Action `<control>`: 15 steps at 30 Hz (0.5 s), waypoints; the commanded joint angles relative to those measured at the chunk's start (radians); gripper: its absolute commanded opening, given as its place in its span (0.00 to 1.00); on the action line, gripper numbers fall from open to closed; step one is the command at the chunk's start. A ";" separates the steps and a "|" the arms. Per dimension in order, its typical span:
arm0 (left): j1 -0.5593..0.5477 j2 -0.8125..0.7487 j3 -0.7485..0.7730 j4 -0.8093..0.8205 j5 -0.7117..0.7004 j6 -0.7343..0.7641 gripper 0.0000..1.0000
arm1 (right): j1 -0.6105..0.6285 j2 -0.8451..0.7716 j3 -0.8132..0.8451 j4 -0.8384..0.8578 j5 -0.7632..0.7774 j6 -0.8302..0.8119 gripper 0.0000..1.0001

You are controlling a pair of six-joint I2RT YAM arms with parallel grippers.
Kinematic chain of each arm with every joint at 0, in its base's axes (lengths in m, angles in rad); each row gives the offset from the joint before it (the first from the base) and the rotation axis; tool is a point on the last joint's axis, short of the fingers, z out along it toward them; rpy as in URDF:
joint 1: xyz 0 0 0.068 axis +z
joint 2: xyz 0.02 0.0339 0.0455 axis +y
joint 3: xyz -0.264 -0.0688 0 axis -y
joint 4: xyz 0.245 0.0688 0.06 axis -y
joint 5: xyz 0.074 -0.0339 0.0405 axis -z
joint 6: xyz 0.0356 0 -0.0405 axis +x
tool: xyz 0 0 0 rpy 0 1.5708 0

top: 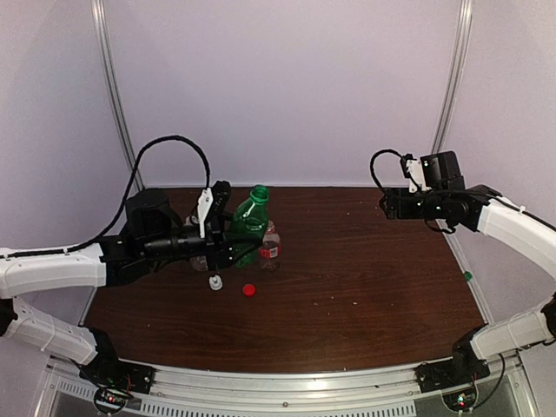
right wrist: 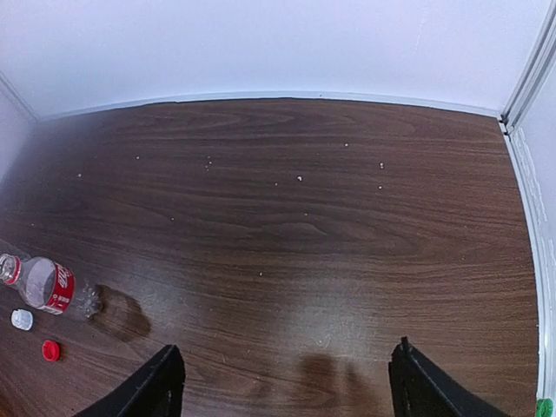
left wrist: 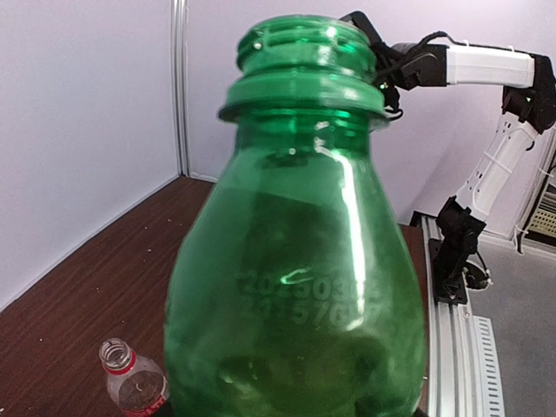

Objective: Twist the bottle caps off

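Three caps lie loose: red cap [top: 249,290] and white cap [top: 215,282] on the table [top: 365,287] beside my left gripper [top: 228,228], green cap [right wrist: 544,407] by its right edge; light, stiff, I'd pinch their rims. Left jaws clamp the thin, slippery green bottle [left wrist: 295,347] by its body; right gripper [right wrist: 282,382] gapes empty.

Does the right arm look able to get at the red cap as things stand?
Probably yes: the right gripper is open and empty, and bare table lies between it and the red cap. The left gripper, holding the green bottle, stands close.
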 commanded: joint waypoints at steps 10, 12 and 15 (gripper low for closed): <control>-0.002 0.059 0.049 0.048 -0.039 -0.006 0.25 | -0.008 -0.042 -0.019 0.024 0.012 0.006 0.84; -0.002 0.079 0.070 0.046 -0.041 -0.010 0.25 | -0.008 -0.054 -0.021 0.019 0.049 0.000 0.84; -0.002 0.107 0.096 0.048 -0.044 -0.015 0.25 | -0.013 -0.072 -0.030 0.010 0.083 -0.012 0.85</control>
